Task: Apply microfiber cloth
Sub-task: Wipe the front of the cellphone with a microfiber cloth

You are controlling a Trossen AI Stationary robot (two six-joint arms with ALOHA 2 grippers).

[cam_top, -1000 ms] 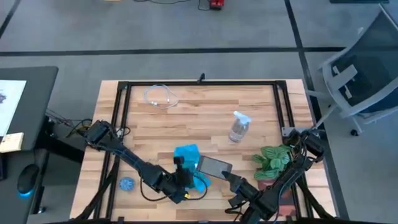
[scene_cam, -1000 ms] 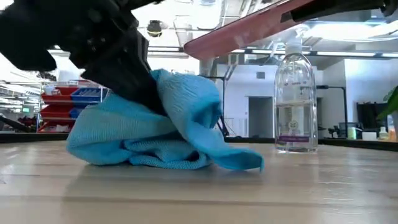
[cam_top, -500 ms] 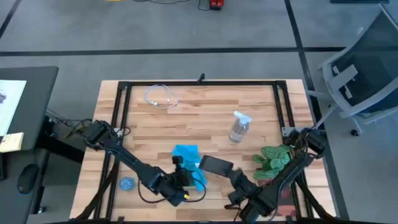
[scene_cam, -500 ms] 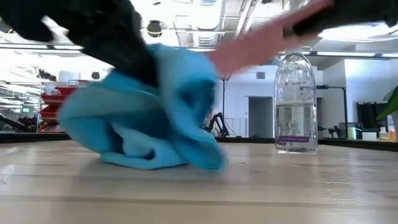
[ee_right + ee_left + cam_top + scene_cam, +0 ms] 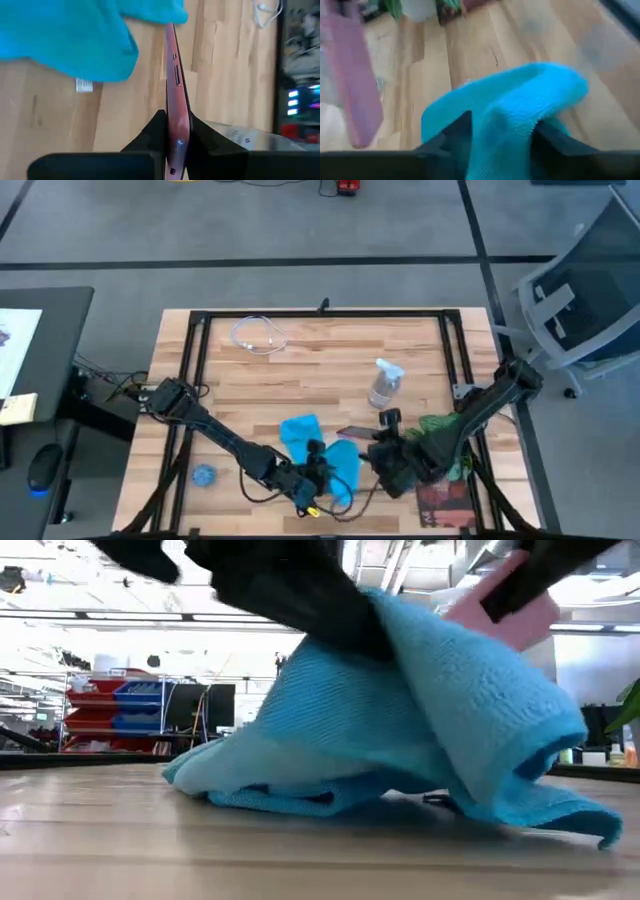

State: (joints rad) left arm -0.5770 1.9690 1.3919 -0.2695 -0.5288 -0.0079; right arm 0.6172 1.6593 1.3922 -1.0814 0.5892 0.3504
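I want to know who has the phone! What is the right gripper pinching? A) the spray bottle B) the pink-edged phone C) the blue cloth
B: in the right wrist view the right gripper is shut on the thin pink-edged phone, held on edge beside the microfiber cloth.

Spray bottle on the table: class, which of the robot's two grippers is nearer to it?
Right. The right gripper, shut on the phone, sits just in front of the spray bottle. The left gripper, shut on the microfiber cloth, is farther off, to the bottle's front-left.
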